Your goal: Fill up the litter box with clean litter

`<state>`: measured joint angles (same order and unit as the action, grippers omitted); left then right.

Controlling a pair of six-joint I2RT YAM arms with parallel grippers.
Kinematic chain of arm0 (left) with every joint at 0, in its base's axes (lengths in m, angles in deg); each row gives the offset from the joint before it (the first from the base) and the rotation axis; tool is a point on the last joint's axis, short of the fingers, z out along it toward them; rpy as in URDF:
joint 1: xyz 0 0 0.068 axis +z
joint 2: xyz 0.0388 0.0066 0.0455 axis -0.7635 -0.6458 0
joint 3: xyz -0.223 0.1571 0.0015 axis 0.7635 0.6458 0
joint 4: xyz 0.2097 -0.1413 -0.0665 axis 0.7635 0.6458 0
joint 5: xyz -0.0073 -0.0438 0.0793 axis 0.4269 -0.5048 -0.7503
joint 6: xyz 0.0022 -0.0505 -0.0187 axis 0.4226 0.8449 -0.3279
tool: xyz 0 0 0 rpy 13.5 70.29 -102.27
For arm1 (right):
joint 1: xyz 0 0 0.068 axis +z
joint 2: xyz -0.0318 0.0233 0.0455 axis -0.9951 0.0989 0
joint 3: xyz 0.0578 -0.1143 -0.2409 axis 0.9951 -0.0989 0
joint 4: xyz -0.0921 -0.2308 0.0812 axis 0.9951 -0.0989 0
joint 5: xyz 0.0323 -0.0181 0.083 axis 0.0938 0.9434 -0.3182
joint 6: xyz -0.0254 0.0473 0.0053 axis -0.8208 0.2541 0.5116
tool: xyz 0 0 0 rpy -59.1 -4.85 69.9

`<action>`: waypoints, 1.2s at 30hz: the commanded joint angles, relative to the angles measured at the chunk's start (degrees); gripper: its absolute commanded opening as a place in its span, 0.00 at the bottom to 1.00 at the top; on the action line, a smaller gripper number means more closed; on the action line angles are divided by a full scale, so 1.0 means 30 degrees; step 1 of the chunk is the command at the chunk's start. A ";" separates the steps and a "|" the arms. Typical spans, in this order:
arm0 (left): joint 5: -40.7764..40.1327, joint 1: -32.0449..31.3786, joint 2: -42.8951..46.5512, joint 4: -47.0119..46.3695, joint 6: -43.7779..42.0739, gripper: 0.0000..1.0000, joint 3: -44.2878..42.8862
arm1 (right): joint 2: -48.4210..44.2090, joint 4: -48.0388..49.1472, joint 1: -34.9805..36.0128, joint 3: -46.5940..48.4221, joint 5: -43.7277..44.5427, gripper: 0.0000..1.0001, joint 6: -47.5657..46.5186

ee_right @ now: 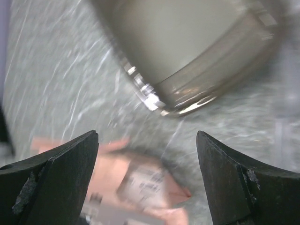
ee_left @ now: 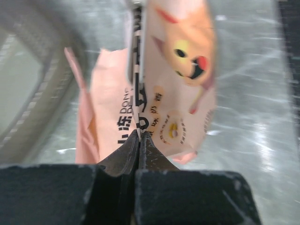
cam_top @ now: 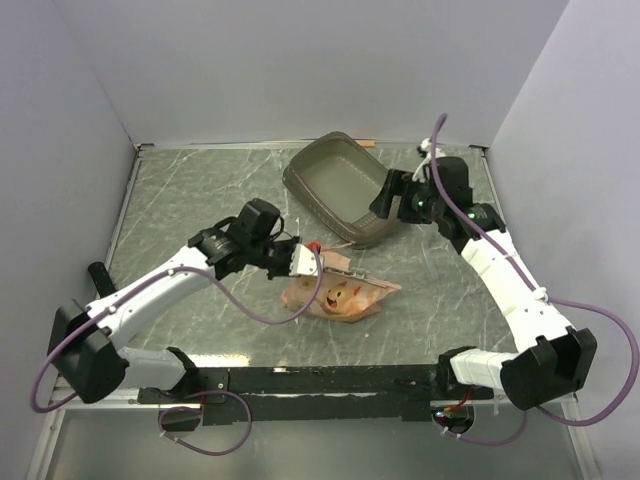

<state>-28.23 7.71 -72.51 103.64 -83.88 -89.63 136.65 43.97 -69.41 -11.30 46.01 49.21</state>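
The litter box (cam_top: pixel 338 185) is a grey-brown tray at the back of the table, and its inside looks bare (ee_right: pixel 187 42). No clean litter shows in any view. An orange-pink printed bag (cam_top: pixel 340 296) lies in front of the tray. My left gripper (cam_top: pixel 304 261) is shut on the bag's upper edge. In the left wrist view its fingertips (ee_left: pixel 139 134) pinch the bag's (ee_left: pixel 180 70) seam, with the litter box (ee_left: pixel 28 93) off to the left. My right gripper (cam_top: pixel 383 203) hangs open over the tray's near right rim. Between its spread fingers (ee_right: pixel 147 140) I see bare table and the bag (ee_right: pixel 136 187) below.
The marbled grey-green tabletop (cam_top: pixel 200 190) is enclosed by pale walls at the back and on both sides. A black rail (cam_top: pixel 330 380) with the arm bases runs along the near edge. Purple cables (cam_top: pixel 250 305) loop beside each arm.
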 commanded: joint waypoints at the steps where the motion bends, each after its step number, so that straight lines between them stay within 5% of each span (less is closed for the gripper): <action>1: 0.0077 0.0690 -0.0795 -0.5296 -0.0879 0.03 -0.1614 | -0.0691 0.1623 0.1470 -0.0933 -0.2050 0.91 -0.1472; 11: -0.2327 0.1599 -0.0537 -0.7848 0.0936 0.27 -0.1202 | -0.2068 0.1451 0.3610 -0.2136 -0.2113 0.93 -0.3434; 21: -0.4202 0.1570 0.4354 -0.7880 0.9156 0.44 0.0028 | -0.1542 0.0424 0.4402 -0.1520 -0.3043 0.90 -0.7910; 27: -0.6045 0.1570 0.6902 -0.7145 1.5016 0.42 0.1022 | -0.1308 -0.0775 0.4958 -0.0819 -0.4746 0.88 -1.0667; 36: -0.9091 0.1570 0.7872 -0.5359 1.9569 0.47 0.2663 | 0.0946 -0.4175 0.5808 0.1438 -0.4662 0.86 -1.3162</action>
<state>-49.39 12.30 -49.82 84.76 -34.40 -82.30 137.20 35.95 -53.34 -10.49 31.93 15.38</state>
